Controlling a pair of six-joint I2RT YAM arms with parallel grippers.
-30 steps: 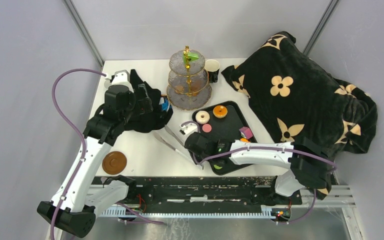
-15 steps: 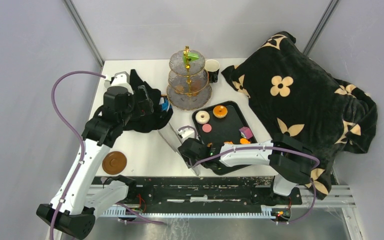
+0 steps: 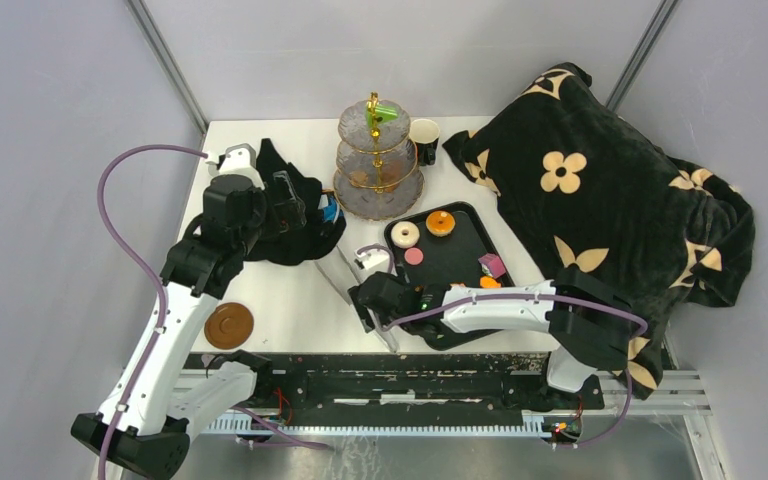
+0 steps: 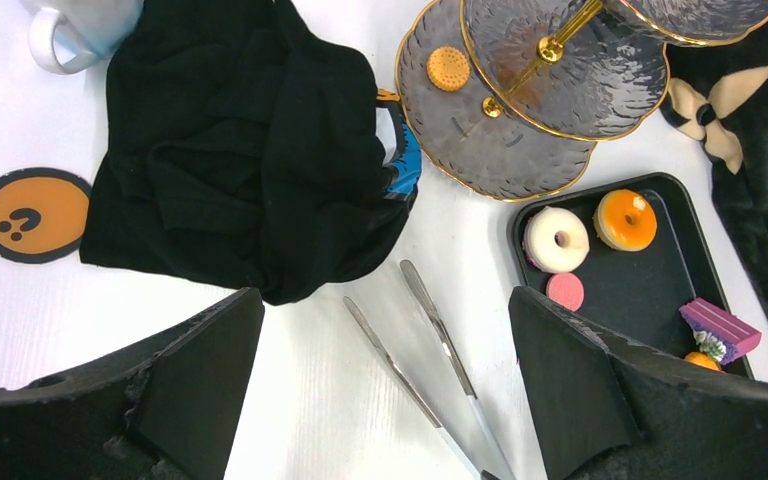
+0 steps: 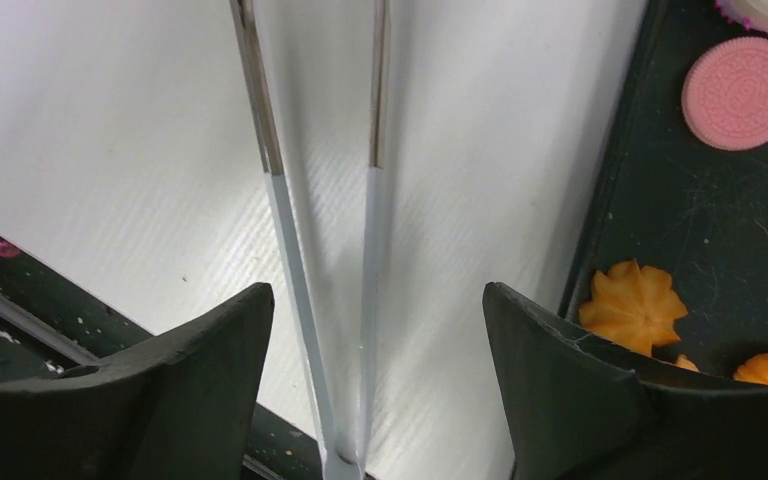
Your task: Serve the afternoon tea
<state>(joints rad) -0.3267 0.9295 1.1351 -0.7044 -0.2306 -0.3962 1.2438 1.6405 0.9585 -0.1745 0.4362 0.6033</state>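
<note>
Top view gives the layout: a black rectangular tray (image 3: pixel 455 255) mid-way across the white table (image 3: pixel 280 300). A three-tier glass stand with gold rims (image 3: pixel 378 160) is at its 11 o'clock, and a black blanket with cream flowers (image 3: pixel 600 190) crowds its 3 o'clock side.

On the tray are a white ring donut (image 3: pixel 405 234), orange ring donut (image 3: pixel 440 222), pink disc (image 3: pixel 414 256) and purple cube (image 3: pixel 492 265). The right arm covers the tray's near end there, but the right wrist view fills that in: an orange flower-shaped cookie (image 5: pixel 632 303).

That same view shows the right end effector (image 5: pixel 375 295) with fingers apart, straddling the long metal tongs (image 5: pixel 372 230). They lie flat on the table, joined end right by its 6 o'clock edge.

Only the left wrist view catches an orange cookie (image 4: pixel 448 68) on the stand's bottom tier. In it the left end effector (image 4: pixel 382 300) is spread wide, gripping nothing. The crumpled black cloth (image 4: pixel 250 170) is at the tray's 9 o'clock, and the tongs lie in the white strip between.
</note>
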